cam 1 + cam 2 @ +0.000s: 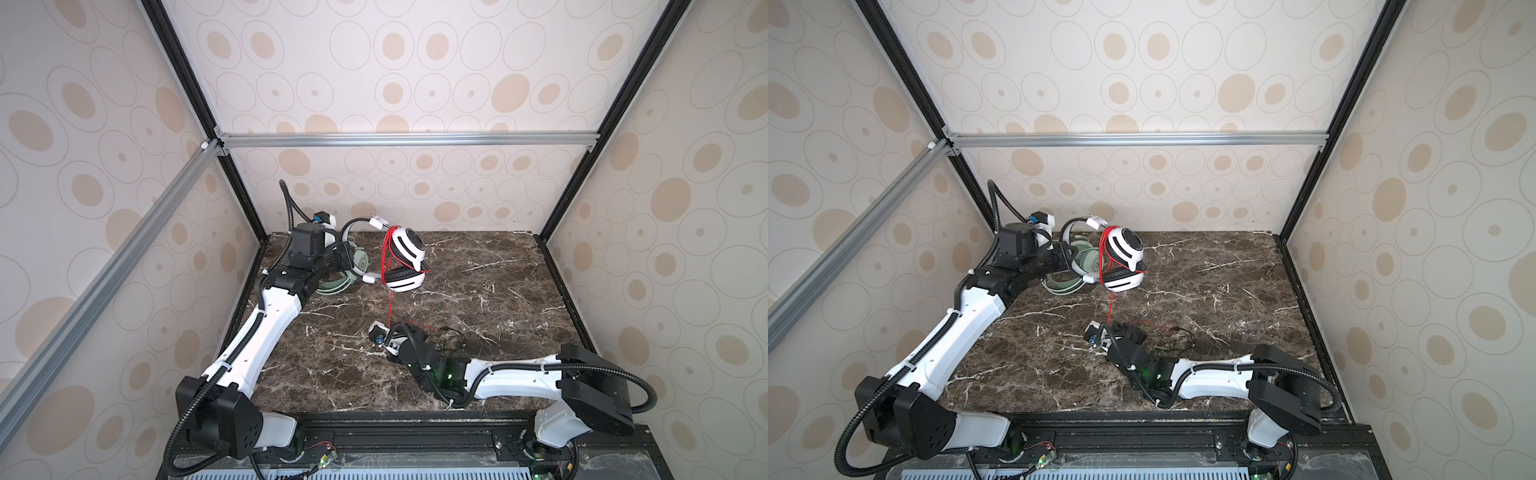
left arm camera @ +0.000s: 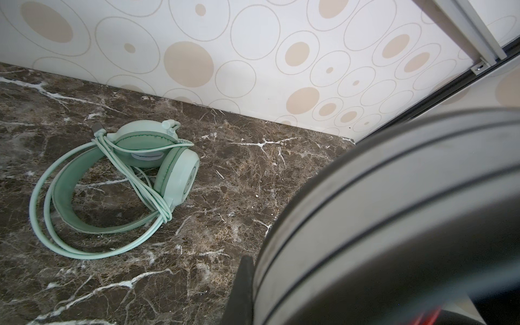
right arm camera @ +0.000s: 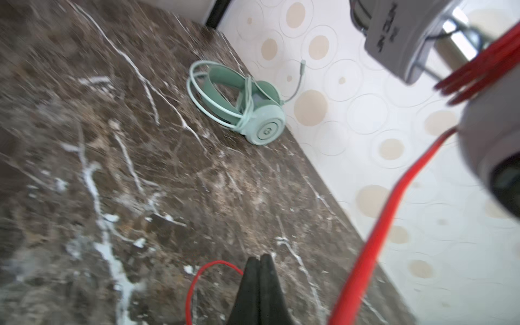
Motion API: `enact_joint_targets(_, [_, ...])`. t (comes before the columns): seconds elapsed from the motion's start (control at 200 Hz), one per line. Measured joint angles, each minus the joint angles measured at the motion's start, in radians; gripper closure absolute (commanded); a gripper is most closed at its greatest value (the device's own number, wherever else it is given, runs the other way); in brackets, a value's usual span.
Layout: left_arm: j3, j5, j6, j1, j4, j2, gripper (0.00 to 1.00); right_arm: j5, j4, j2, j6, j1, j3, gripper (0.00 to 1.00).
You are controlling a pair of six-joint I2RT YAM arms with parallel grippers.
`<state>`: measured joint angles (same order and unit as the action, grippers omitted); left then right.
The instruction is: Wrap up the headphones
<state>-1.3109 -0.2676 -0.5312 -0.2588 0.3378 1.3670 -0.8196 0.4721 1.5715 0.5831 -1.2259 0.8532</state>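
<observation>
The white-and-black headphones [image 1: 409, 249] [image 1: 1125, 245] hang above the table at the back, with the red cable [image 1: 390, 307] [image 1: 1109, 307] looped several times over them. My left gripper [image 1: 347, 249] [image 1: 1068, 249] is shut on their headband [image 2: 394, 211], which fills the left wrist view beside one of the fingers [image 2: 244, 292]. A taut strand drops to my right gripper [image 1: 390, 329] [image 1: 1111, 326] [image 3: 260, 257], which is low over the table and shut on the red cable [image 3: 202, 270]. The mint-green headphones [image 1: 332, 286] [image 1: 1067, 284] [image 2: 157, 157] [image 3: 253, 112] lie at the back left, their pale cable bound round them.
The cable's dark tail and plug [image 1: 453, 332] [image 1: 1177, 330] lie on the marble table [image 1: 478, 270] right of the right gripper. The patterned back wall [image 1: 415, 187] and black frame posts [image 1: 249, 208] stand close behind both headsets.
</observation>
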Motion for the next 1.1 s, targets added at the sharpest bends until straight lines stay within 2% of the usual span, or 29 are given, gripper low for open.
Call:
enact_joint_targets(0.1, [0.000,0.000,-0.002,0.000,0.000,0.000,1.00,-0.134,0.096,0.041,0.232,-0.010,0.086,1.00])
enact_joint_targets(0.24, [0.000,0.000,-0.003,0.000,0.000,0.000,1.00,-0.233,0.319,0.105,0.548,-0.010,0.159,1.00])
enact_joint_targets(0.37, [0.000,0.000,-0.005,0.000,0.000,0.000,1.00,-0.259,0.479,0.181,0.771,-0.010,0.222,1.00])
enact_joint_targets(0.615, [0.000,-0.003,-0.010,0.000,0.000,0.000,1.00,-0.250,0.714,0.322,1.083,-0.010,0.348,1.00])
enact_joint_targets(0.66, [0.001,-0.004,-0.010,0.000,0.000,0.000,1.00,-0.245,0.749,0.338,1.123,-0.010,0.367,0.95])
enact_joint_targets(0.725, [0.002,-0.005,-0.011,0.000,0.000,0.000,1.00,-0.232,0.783,0.352,1.162,-0.010,0.388,0.88])
enact_joint_targets(0.79, [0.003,-0.005,-0.011,0.000,0.000,0.000,1.00,-0.221,0.798,0.354,1.183,-0.010,0.403,0.85])
enact_joint_targets(0.865, [0.004,-0.005,-0.011,0.000,0.000,0.000,1.00,-0.209,0.791,0.351,1.176,-0.006,0.421,0.76])
enact_joint_targets(0.92, [0.004,-0.005,-0.011,0.000,0.000,0.000,1.00,-0.200,0.759,0.340,1.154,-0.002,0.430,0.74])
enact_joint_targets(1.02, [0.004,-0.003,-0.011,0.000,0.000,0.000,1.00,-0.187,0.596,0.280,1.040,0.010,0.442,0.64])
enact_joint_targets(1.1, [0.004,-0.002,-0.011,0.000,0.000,0.000,1.00,-0.156,0.357,0.193,0.850,0.032,0.475,0.60])
